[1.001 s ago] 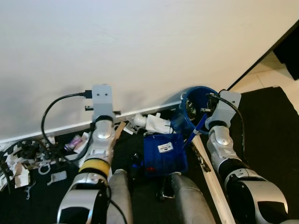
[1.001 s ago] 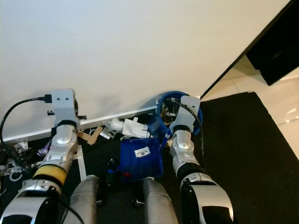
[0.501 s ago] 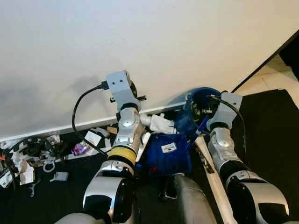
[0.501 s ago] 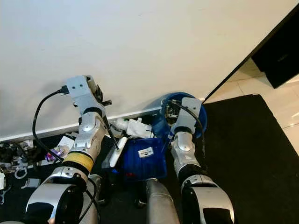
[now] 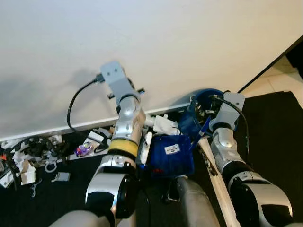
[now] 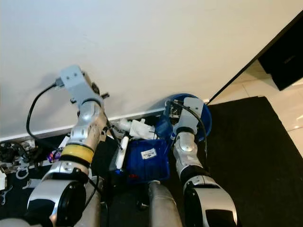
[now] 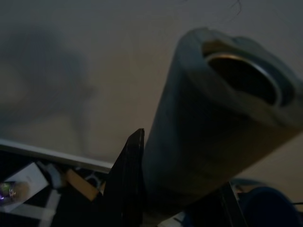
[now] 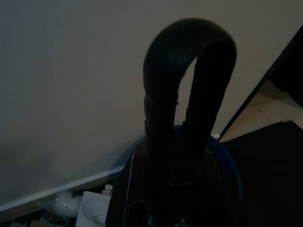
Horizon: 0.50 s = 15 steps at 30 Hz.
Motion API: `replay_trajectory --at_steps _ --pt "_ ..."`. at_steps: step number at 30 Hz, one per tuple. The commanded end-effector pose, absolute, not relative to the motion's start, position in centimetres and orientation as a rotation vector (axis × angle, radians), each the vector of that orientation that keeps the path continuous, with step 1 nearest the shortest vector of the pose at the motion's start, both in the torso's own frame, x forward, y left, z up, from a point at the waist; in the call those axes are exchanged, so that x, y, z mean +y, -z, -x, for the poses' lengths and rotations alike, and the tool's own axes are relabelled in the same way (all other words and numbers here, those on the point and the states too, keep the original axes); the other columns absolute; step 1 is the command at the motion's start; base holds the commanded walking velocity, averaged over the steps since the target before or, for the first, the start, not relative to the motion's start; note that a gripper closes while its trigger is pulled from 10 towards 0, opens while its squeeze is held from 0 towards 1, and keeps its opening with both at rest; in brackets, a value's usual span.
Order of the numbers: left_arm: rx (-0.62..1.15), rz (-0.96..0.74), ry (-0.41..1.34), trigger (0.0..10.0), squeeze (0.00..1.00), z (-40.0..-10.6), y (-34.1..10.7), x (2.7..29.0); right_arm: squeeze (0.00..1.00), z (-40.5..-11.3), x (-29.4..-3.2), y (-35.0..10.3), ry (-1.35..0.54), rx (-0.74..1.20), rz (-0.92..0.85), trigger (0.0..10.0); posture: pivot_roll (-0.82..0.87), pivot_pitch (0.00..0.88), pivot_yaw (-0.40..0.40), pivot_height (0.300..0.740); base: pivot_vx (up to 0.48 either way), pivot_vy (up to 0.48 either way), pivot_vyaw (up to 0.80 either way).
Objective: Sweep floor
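- A blue dustpan [image 5: 171, 155] lies on the dark floor [image 5: 57, 198] in the lower middle of the head views, a white label on its upper face; the white wall [image 5: 151, 42] and its baseboard [image 5: 71, 126] fill the upper half.
- The left gripper [image 7: 180, 208] is raised in front of the wall, beyond and to the left of the dustpan. In the left wrist view its black fingers [image 7: 128, 184] sit on either side of a thick grey tube-like handle [image 7: 213, 123] with an open end — they look pressed onto it, though the contact itself is dark.
- A slim white piece [image 6: 124, 152] runs down along the dustpan's left side in the right eye view, just beside the left forearm.
- The right gripper [image 8: 165, 189] is by the blue bucket [image 5: 208, 101] at the wall, centre-right. The right wrist view shows a black looped handle [image 8: 189, 85] rising between its fingers — whether they clamp it or merely flank it, I cannot tell.
- A blue stick [image 5: 200, 131] slants from the bucket's rim down to the dustpan's upper right corner.
- White crumpled litter [image 5: 164, 125] sits against the baseboard, between the dustpan and the wall.
- More scraps, cable and small bits [image 5: 28, 156] are strewn over the floor at the left edge.
- A pale wooden strip [image 5: 215, 182] runs down the lower right, beside the right arm.
- A black mat [image 6: 255, 156] covers the floor at the right, with light tiles [image 6: 284, 90] beyond it.
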<state>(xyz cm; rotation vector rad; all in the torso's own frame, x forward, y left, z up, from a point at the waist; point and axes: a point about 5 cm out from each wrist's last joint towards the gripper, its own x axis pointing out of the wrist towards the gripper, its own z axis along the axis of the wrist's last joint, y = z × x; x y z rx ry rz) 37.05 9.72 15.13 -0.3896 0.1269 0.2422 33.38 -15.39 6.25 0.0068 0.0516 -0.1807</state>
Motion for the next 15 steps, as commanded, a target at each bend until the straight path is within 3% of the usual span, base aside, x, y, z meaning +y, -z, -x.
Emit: replay_trajectory --at_steps 1,8,10,12,15 --pt "0.185 0.760 0.041 10.0 0.00 -35.9 -19.9 -0.4 0.00 -31.9 -15.1 -3.5 0.147 0.196 0.016 10.0 0.05 0.225 -0.143 0.740 0.000 0.000 0.00" --pt "0.109 0.755 0.121 10.0 0.00 -36.4 -22.7 0.3 0.00 -32.1 -15.0 -3.7 0.143 0.198 0.015 10.0 0.06 0.208 -0.141 0.740 0.000 0.000 0.00" --pt "-0.010 0.509 0.150 10.0 0.00 -37.0 -23.0 2.1 0.00 -32.1 -15.0 -3.6 0.143 0.202 0.014 10.0 0.08 0.179 -0.136 0.740 0.000 0.000 0.00" --pt "-0.010 0.509 0.150 10.0 0.00 -37.0 -23.0 2.1 0.00 -32.1 -15.0 -3.6 0.143 0.202 0.014 10.0 0.08 0.179 -0.136 0.740 0.000 0.000 0.00" --pt "-0.114 0.293 0.162 10.0 0.00 -37.7 -23.0 5.2 0.00 -32.2 -15.0 -3.7 0.141 0.205 0.011 10.0 0.10 0.148 -0.130 0.740 0.000 0.000 0.00"
